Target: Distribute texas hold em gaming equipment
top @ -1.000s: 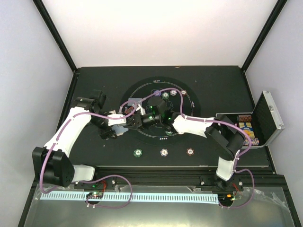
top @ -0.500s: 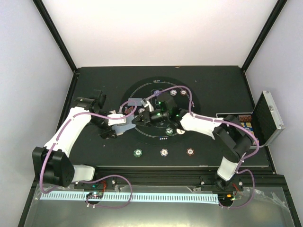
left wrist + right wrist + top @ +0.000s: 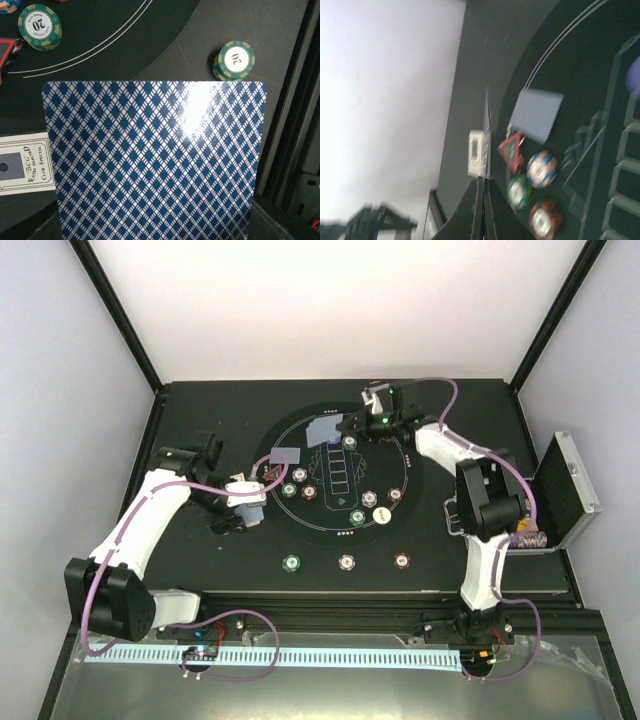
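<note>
Filling the left wrist view, a blue-backed deck of cards is clamped in the left hand (image 3: 252,510) over the near-left part of the bench (image 3: 200,420). A green chip (image 3: 234,60) lies past its far corner. A card (image 3: 485,130), seen edge-on, is pinched between the closed fingers of the right hand (image 3: 483,192) at the far side of the round mat (image 3: 325,520). Beyond lie another card (image 3: 537,115), a red triangle (image 3: 511,149) and three chips (image 3: 542,168).

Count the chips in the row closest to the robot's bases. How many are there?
3. The green chip is on the left, the white chip in the middle and the red chip on the right. Nothing covers that row, so none seems hidden.
</note>
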